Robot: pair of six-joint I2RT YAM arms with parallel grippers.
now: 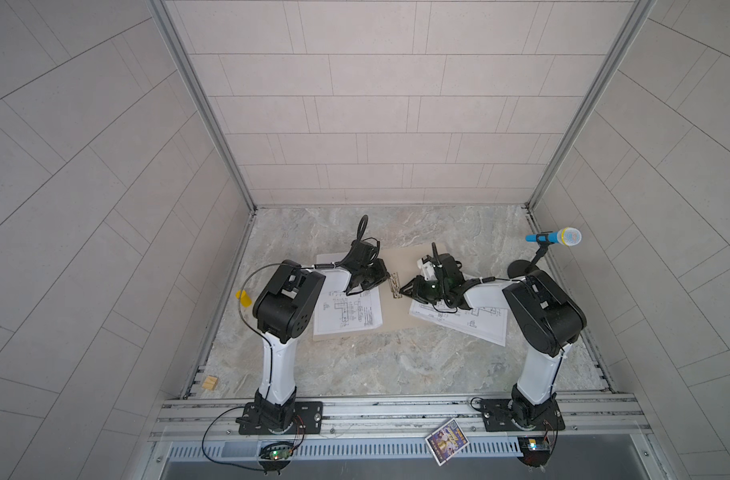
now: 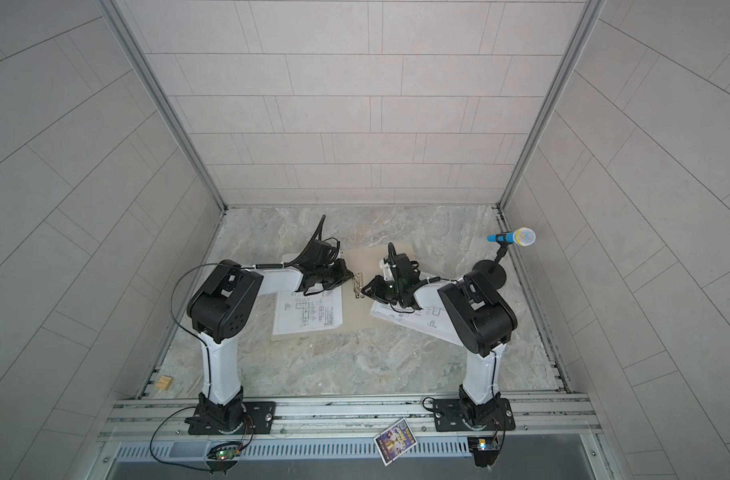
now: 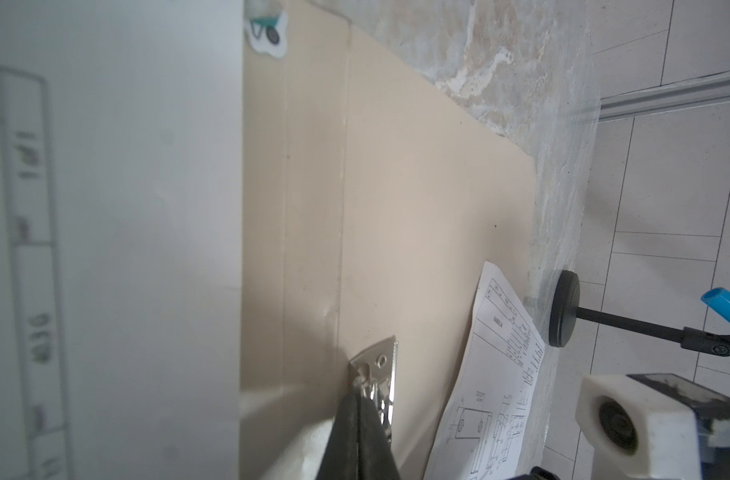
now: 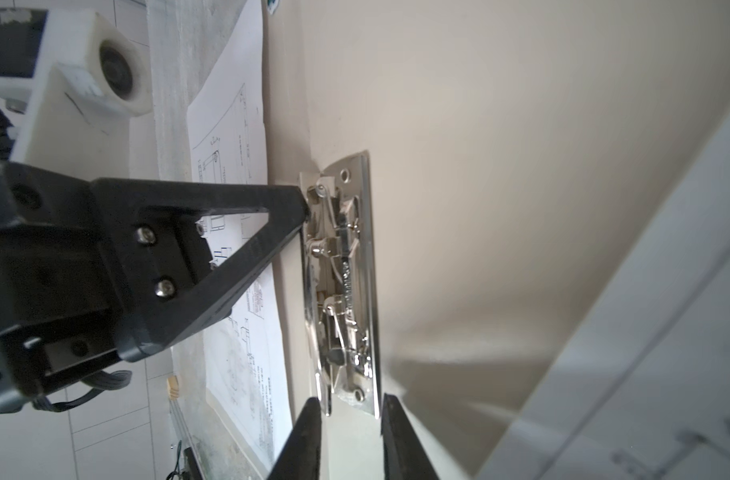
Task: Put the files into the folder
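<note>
Flanking the clip [image 1: 394, 285] of the folder [image 1: 392, 316], laid up-frame in both top views.
Left tool [image 4: 305, 208] was shut at one end; right tool [image 4: 350, 409] was narrowly parted astride the other.

Soft, even, bright light, faint shadows, bowed edges (files [image 3: 105, 249] blurred close to left wrist lens)

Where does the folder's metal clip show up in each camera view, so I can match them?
Top view: the metal clip lies just below centre, between the two arms' tips.
Top view: same, near centre.
Left wrist: low centre, at the tip of the left gripper.
Right wrist: centre, its end between the fingers of the right gripper.
Shared landmark: the tan folder beneath it in every view.
</note>
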